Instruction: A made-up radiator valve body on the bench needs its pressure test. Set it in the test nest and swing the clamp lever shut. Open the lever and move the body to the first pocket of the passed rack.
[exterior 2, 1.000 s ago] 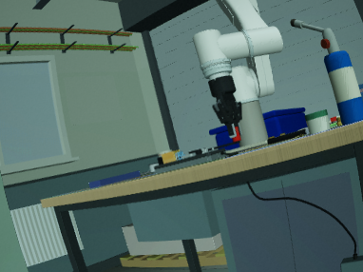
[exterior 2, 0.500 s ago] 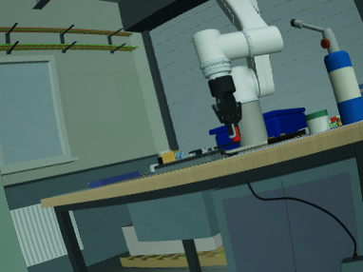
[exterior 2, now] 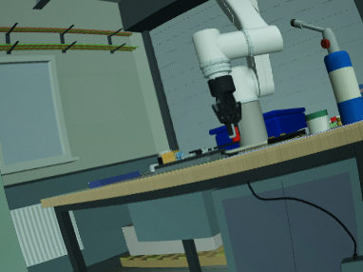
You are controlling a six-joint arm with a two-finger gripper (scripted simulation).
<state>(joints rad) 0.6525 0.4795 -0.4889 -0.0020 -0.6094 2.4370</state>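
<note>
The bench top is seen from below its edge, so most of what lies on it is hidden, including any nest, lever or rack pockets. The red valve body point(exterior 2: 234, 132) hangs in my black gripper point(exterior 2: 232, 129), which is closed around it, just above the bench and in front of the white arm base. A blue block point(exterior 2: 223, 136) sits right behind and below the body. To the left, a low dark fixture with a small yellow and blue part point(exterior 2: 170, 156) lies flat on the bench.
A blue bin point(exterior 2: 284, 119) stands behind the arm base. A white cup with a green rim point(exterior 2: 317, 121) and a tall blue and white cylinder point(exterior 2: 343, 85) with a lever arm stand at the right. A flat blue plate point(exterior 2: 114, 179) lies near the left bench edge.
</note>
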